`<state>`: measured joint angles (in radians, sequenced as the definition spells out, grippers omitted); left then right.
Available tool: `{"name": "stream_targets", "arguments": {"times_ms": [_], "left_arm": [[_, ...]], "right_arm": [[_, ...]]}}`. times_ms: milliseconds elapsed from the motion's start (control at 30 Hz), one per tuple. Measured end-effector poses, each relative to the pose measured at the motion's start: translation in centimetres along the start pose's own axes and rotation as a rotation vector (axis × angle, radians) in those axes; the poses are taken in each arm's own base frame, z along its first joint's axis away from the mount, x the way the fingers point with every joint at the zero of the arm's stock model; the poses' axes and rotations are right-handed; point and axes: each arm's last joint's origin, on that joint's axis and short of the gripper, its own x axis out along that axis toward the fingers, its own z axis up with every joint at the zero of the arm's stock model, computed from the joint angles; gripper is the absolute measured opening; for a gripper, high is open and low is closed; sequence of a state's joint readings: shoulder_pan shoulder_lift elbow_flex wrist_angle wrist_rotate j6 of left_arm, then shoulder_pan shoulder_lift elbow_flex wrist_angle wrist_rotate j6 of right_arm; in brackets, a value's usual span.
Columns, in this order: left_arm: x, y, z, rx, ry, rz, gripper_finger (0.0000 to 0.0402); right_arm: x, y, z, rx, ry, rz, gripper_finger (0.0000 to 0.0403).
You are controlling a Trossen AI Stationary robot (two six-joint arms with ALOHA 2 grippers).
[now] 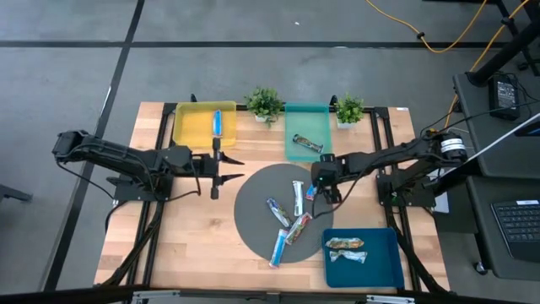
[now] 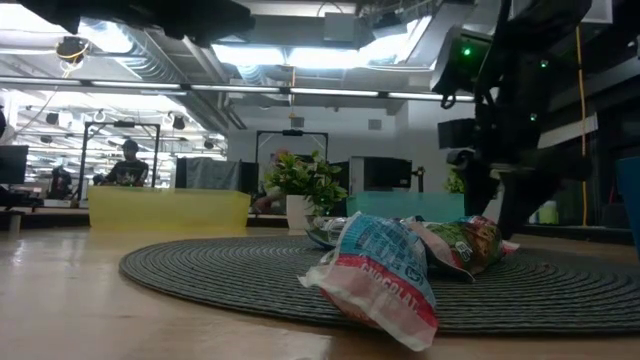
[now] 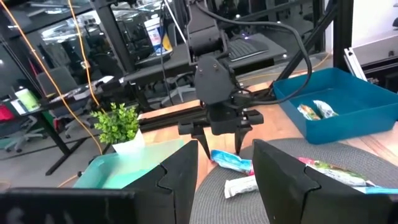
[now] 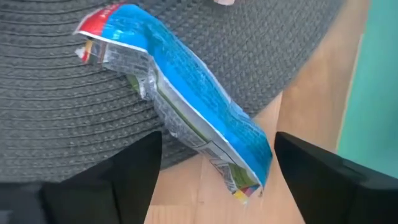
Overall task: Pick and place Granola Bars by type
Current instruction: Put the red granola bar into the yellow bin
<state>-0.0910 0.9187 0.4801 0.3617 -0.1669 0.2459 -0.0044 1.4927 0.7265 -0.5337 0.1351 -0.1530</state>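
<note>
my right gripper (image 1: 314,192) hangs with jaws spread wide over a blue bar (image 4: 186,99) that lies across the round mat's (image 1: 253,221) edge, one end out on the bare wooden surface (image 1: 169,236); my right wrist view shows that overhang. my left gripper (image 1: 238,167) waits half open, holding nothing, beside the yellow tray (image 1: 190,127), with open wood around it. more bars (image 1: 287,226) lie scattered on the mat.

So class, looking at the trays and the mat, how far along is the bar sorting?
Done: one bar in the yellow tray, one in the green tray, two in the blue tray. In hand: the open right gripper straddles a blue bar. Left: about five on the mat.
</note>
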Motion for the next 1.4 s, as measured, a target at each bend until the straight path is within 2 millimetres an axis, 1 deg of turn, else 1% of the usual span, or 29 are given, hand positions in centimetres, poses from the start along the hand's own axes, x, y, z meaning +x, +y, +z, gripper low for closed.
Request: {"name": "stream_targets", "arguments": {"times_ms": [133, 400, 533, 667, 833, 967, 1133, 1267, 1400], "left_arm": [[0.2, -0.1, -0.2, 0.002, 0.01, -0.002, 0.0143], [0.5, -0.2, -0.4, 0.006, 0.02, -0.005, 0.0143], [0.5, -0.2, -0.4, 0.008, 0.021, -0.005, 0.0143], [0.5, -0.2, -0.5, 0.019, 0.023, -0.005, 0.0143], [0.5, -0.2, -0.5, 0.019, 0.027, -0.006, 0.0143], [0.5, -0.2, -0.5, 0.018, 0.029, -0.007, 0.0143], [0.6, -0.2, -0.7, 0.025, 0.039, -0.002, 0.0143], [1.1, -0.3, -1.3, 0.018, 0.089, 0.042, 0.0143], [1.9, -0.6, -2.3, 0.013, 0.159, 0.078, 0.0143]], "right_arm": [[0.1, -0.3, 0.0, 0.034, 0.001, 0.001, 0.0275], [0.1, -0.6, -0.1, 0.068, -0.004, 0.04, 0.0175], [0.1, -0.6, -0.1, 0.07, -0.007, 0.039, 0.0133], [0.1, -0.7, 0.0, 0.049, -0.017, 0.038, 0.0105], [-0.3, -0.8, 0.4, 0.051, -0.021, 0.039, 0.008], [-1.6, -1.1, 1.6, 0.077, -0.016, 0.041, 0.0065], [-4.2, -1.9, 3.6, 0.107, -0.033, 0.038, 0.0055], [-6.3, -2.5, 5.4, 0.106, -0.121, 0.028, 0.0054], [-7.9, -2.9, 7.1, 0.067, -0.234, 0.043, 0.0054]]}}
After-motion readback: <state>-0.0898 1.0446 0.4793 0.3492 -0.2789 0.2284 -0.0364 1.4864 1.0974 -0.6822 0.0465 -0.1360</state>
